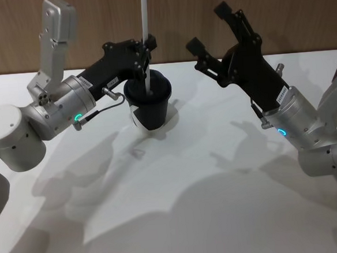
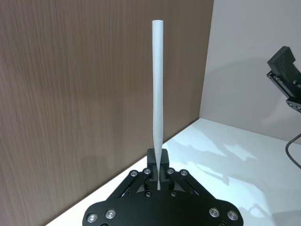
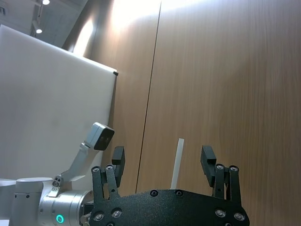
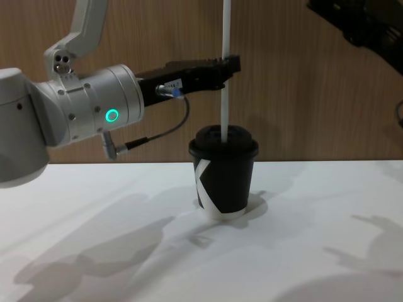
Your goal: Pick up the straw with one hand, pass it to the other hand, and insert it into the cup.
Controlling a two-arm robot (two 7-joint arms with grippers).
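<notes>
Straw (image 4: 225, 75): thin straight white tube, upright, its lower end entering the lid of the cup, its upper part running out of the top of the chest view.

Cup (image 4: 224, 176): small black paper cup with black domed plastic lid, white angular mark on its side and white bottom rim; stands on the white table (image 1: 220, 204) before a brown wood-grain wall (image 1: 299, 13).

Left gripper (image 1: 146, 50): long black gripper with small white label, on a silver cylindrical wrist with a green glowing ring; reaches in from the left, above the cup, fingers clenched on the straw partway up its length. The left wrist view shows the straw rising from between the pinched fingertips.

Right gripper (image 1: 209, 26): black angular gripper on a silver wrist, raised to the right of the cup and well apart from it, fingers spread and holding nothing.
</notes>
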